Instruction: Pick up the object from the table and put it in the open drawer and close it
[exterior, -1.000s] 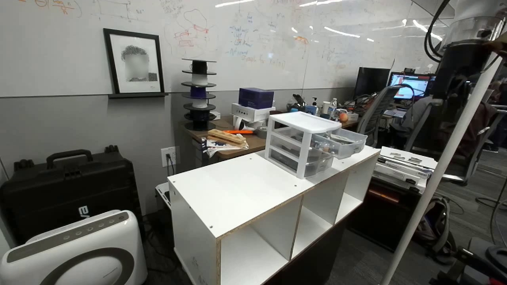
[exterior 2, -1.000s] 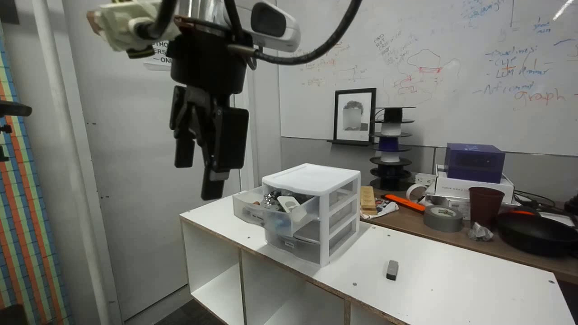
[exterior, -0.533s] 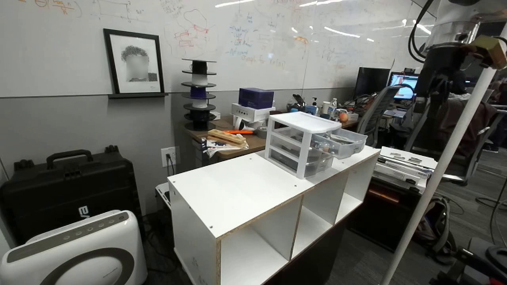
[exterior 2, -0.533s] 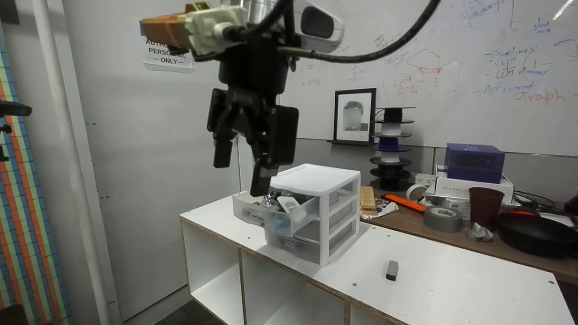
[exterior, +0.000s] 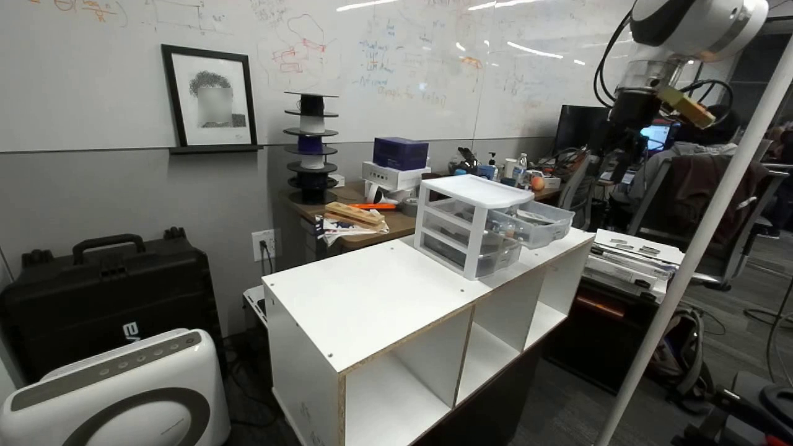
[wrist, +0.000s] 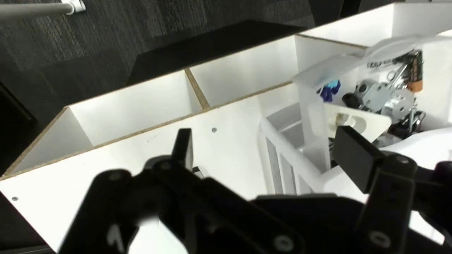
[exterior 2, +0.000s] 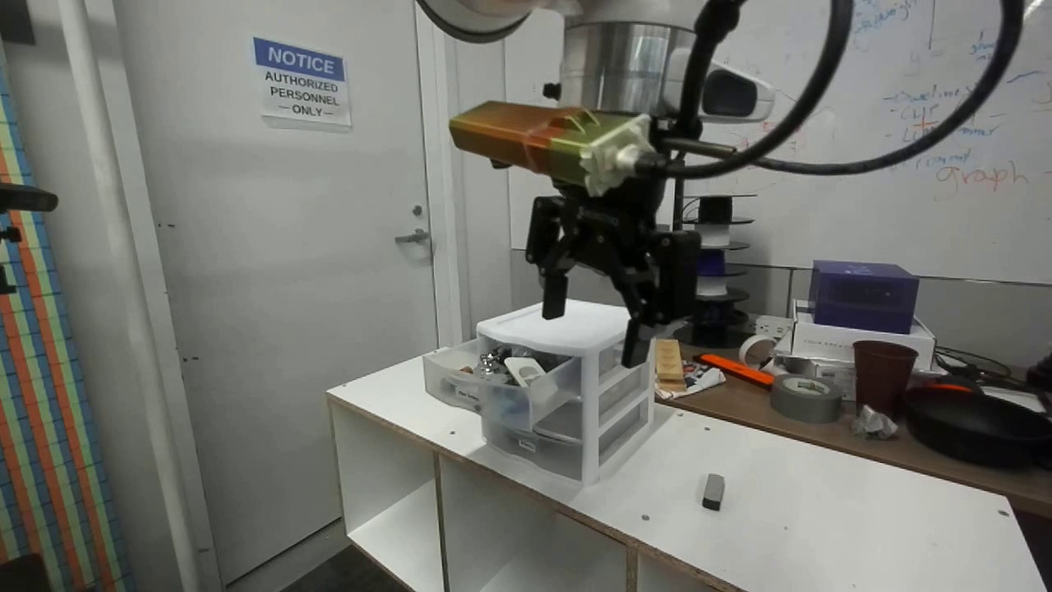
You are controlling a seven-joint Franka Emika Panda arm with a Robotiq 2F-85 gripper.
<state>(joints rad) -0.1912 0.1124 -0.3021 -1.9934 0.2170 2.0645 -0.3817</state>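
Observation:
The object is a small grey block lying on the white table, right of the drawer unit. I cannot make it out in an exterior view where the table also shows. The translucent top drawer is pulled out and holds metal parts and a white piece; it also shows in the wrist view. My gripper is open and empty, in the air by the drawer unit. In the wrist view its fingers are wide apart; a small dark-ended bit beside one finger may be the block, mostly hidden.
The white three-tier drawer unit stands on the table. Behind is a brown desk with grey tape, a dark red cup, a black pan and boxes. A pale pole stands in front of the table.
In an exterior view, my gripper has swung right from left of the drawer unit to in front of its top; in another it moved left. It stays open. Block and drawer have not moved.

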